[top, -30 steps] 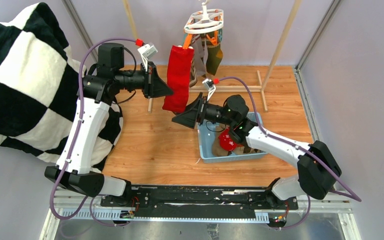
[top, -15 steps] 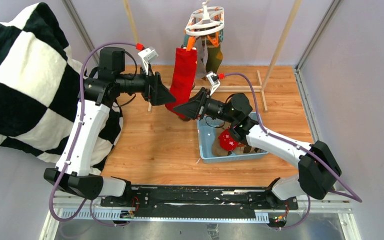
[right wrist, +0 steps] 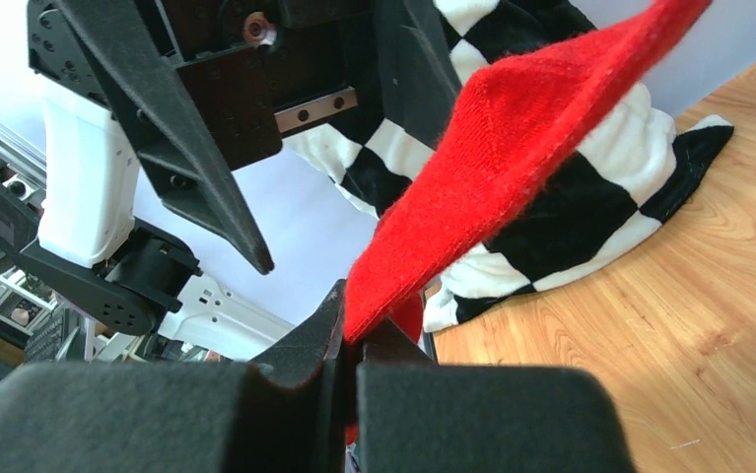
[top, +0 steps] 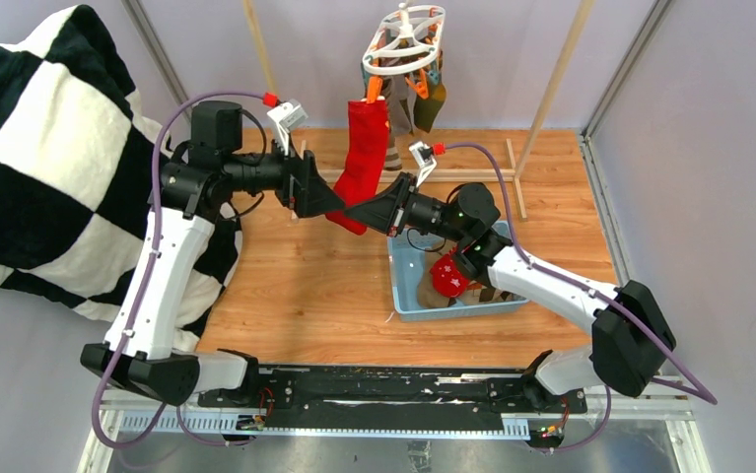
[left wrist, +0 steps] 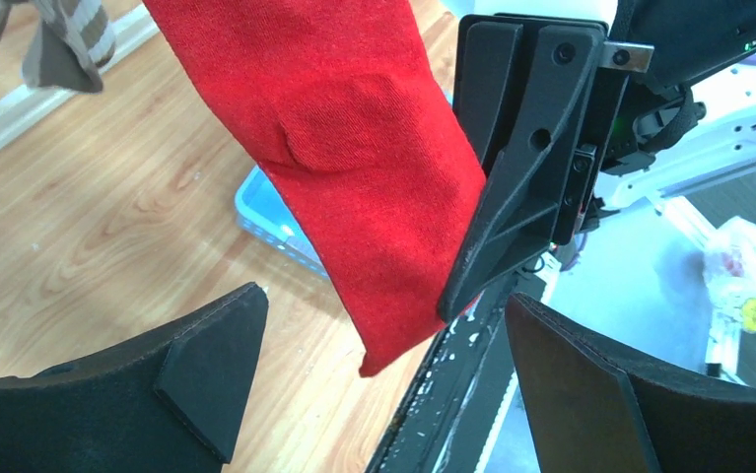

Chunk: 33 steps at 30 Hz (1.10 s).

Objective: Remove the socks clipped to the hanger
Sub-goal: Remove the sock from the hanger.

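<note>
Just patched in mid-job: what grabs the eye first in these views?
A long red sock hangs from the white hanger at top centre, its toe end pinched in the shut right gripper. The left gripper stands open beside it. A checkered blanket fills the left side.

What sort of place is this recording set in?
Probably a robot test cell staged as a laundry corner: plain grey walls, a wood-look floor, a clip hanger holding a red sock.
</note>
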Tool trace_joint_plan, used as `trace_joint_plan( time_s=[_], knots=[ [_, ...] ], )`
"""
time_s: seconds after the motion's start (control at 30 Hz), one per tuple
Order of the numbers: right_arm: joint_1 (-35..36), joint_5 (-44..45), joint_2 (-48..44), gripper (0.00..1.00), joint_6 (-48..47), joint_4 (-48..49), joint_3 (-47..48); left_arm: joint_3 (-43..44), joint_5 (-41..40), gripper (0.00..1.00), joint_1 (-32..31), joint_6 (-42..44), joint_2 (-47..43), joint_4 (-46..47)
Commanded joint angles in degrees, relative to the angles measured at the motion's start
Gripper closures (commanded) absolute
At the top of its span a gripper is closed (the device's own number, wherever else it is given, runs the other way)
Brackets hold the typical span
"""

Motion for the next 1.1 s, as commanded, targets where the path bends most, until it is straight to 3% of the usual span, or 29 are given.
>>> trace_joint_plan(
  time_s=[0.0, 0.13, 0.27, 0.37, 0.47, 0.53, 0.67, 0.77, 0.83, 1.07],
  knots=[
    [-0.6, -1.8, -1.7, 1.00, 0.6, 1.4, 1.8, 0.1, 5.0, 0.02, -0.4, -4.8, 2.6, 2.2],
    [-0.4, -4.3, -1.4, 1.00, 1.8, 2.6, 2.6, 0.0, 8.2, 0.04, -0.4, -10.6, 4.5, 7.5],
    [0.2, -6.9, -1.0, 1.00, 1.5, 2.0, 3.5, -1.3, 9.5, 0.15, -0.4, -18.8, 4.6, 17.9],
    [1.0, -7.7, -0.9, 0.99, 0.5, 0.5, 4.3, -6.4, 10.4, 0.28, -0.4, -28.1, 2.5, 30.7],
    [1.4, -7.0, -1.8, 0.94, -2.2, -3.8, 5.0, -10.5, 10.5, 0.55, -0.4, -33.5, 0.9, 38.1],
    [1.5, -5.7, -2.9, 0.82, -5.0, -8.0, 5.4, -10.8, 9.3, 0.74, -0.4, -31.8, 0.4, 36.1],
    [1.5, -0.2, -6.3, 0.44, -10.4, -17.3, 6.5, -11.0, 6.4, 0.95, -0.4, -27.3, -0.4, 30.3],
    [1.1, 8.7, -9.9, 0.26, -16.4, -28.6, 8.8, -10.4, 5.2, 1.00, -0.4, -24.9, -0.9, 27.5],
    [-0.2, 12.7, -11.5, 0.20, -18.5, -31.4, 10.0, -10.2, 4.9, 1.00, -0.4, -24.1, -1.2, 26.7],
    [-6.0, 11.3, -4.7, 0.15, -17.3, -33.1, 22.3, -7.9, 5.6, 1.00, -0.4, -23.4, -0.7, 24.5]
  ],
)
